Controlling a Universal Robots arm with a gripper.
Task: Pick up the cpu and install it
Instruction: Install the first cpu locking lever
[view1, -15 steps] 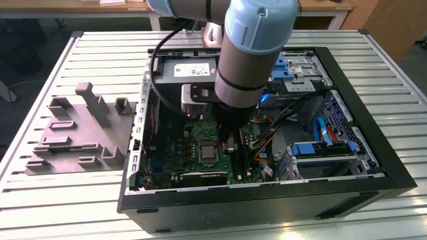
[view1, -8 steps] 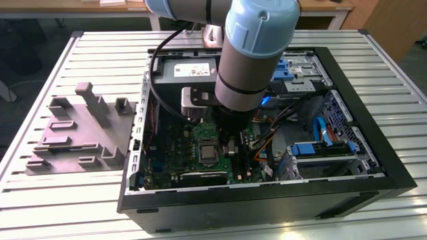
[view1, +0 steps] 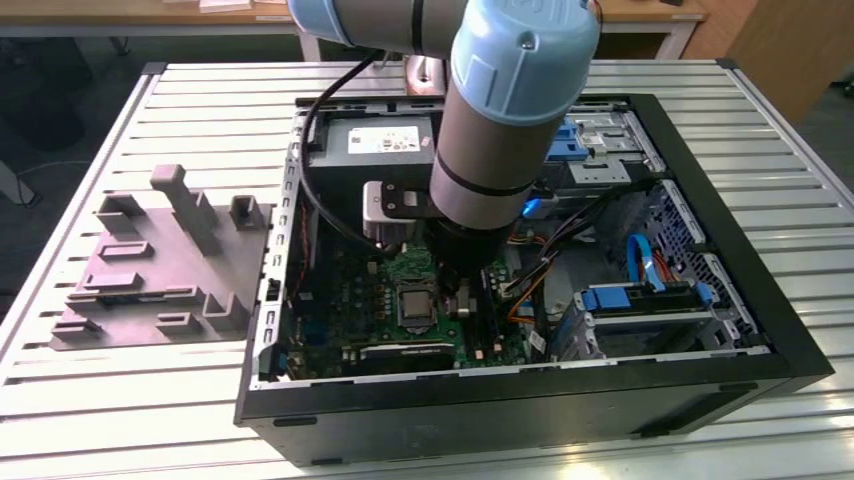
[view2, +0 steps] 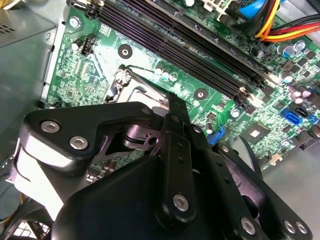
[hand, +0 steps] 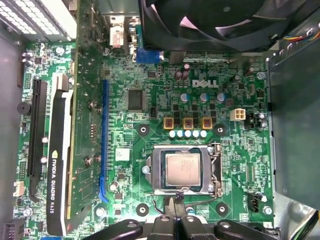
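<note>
In the exterior view: an open computer case (view1: 747, 330) standing on the slatted bench (view1: 134, 400), toward the bench's front edge, with the arm (view1: 507, 120) reaching down into it over the green motherboard (view1: 354, 300), and a grey moulded tray (view1: 147, 270) lying beside the case, toward the bench edge at the exterior view's left. In the second wrist view: the hand (view2: 172, 100) hanging low over the board, black fingers (view2: 176, 150) drawn together to a narrow tip, nothing visibly pinched between them, tip just over the metal-framed socket (view2: 131, 82). In the first wrist view: the cpu (hand: 182, 168) lying flat and square inside the socket, near the middle of the board, to all appearance already seated; the hand (hand: 173, 202) just beside the socket's edge, closed and empty as far as can be judged, close to the thin wire lever (hand: 160, 201) (touching it or not, impossible to tell). Judged as a thing to handle: light, rigid and thin, with a smooth metal top likely to be slippery and an underside, like the socket beneath it, probably easy to damage; best taken by two opposite edges of the paler rim, kept level, never forced down or slid sideways.
</note>
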